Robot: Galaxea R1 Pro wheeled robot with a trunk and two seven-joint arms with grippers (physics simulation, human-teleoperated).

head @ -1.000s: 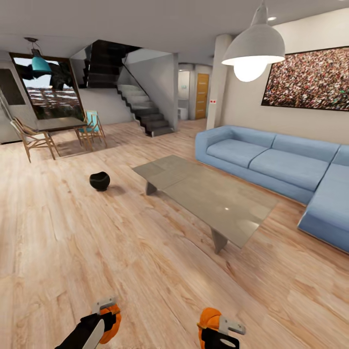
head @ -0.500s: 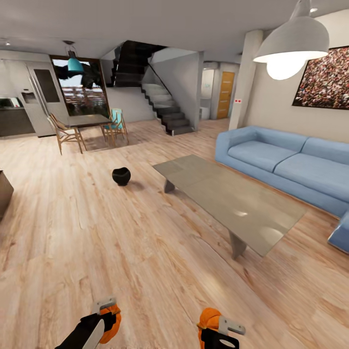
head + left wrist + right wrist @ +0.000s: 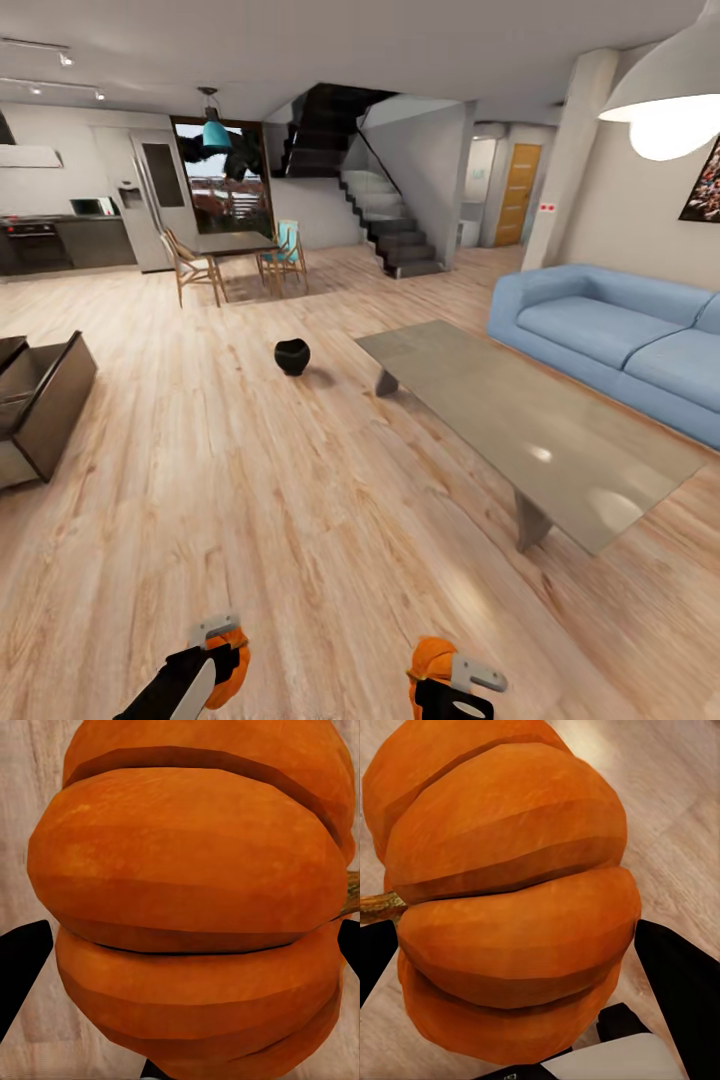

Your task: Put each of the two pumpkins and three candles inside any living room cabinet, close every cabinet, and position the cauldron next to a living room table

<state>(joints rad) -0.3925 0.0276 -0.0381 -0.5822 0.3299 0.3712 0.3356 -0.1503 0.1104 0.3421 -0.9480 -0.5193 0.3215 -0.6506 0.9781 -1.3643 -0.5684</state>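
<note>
Big open living room with a pale wood floor (image 3: 250,500), seen from the head camera. The blue sofa (image 3: 610,340) ran along the right side, and the long grey glossy table (image 3: 530,420) sat just in front of it, angled away from the robot. Over at the left edge was the dark-brown cabinet (image 3: 45,400), with a drawer pulled out toward the room. Further back were a dining table with wooden chairs (image 3: 225,255), a staircase (image 3: 390,225) and a white pendant lamp (image 3: 670,95) up at the top right.

The little black cauldron (image 3: 292,356) sat on the floor near the far left corner of the table, apart from it, not touching.

Down at the bottom edge were both arms. The left gripper (image 3: 222,650) was clamped on a pumpkin (image 3: 187,900), with the black fingers (image 3: 22,967) pressed against either side of it in the wrist view. The right gripper (image 3: 440,672) was the same deal, closed around the other pumpkin (image 3: 510,900), its stem poking out sideways and a finger (image 3: 679,990) hugging its flank. Both pumpkins hung over bare floor, well away from the cabinet.
</note>
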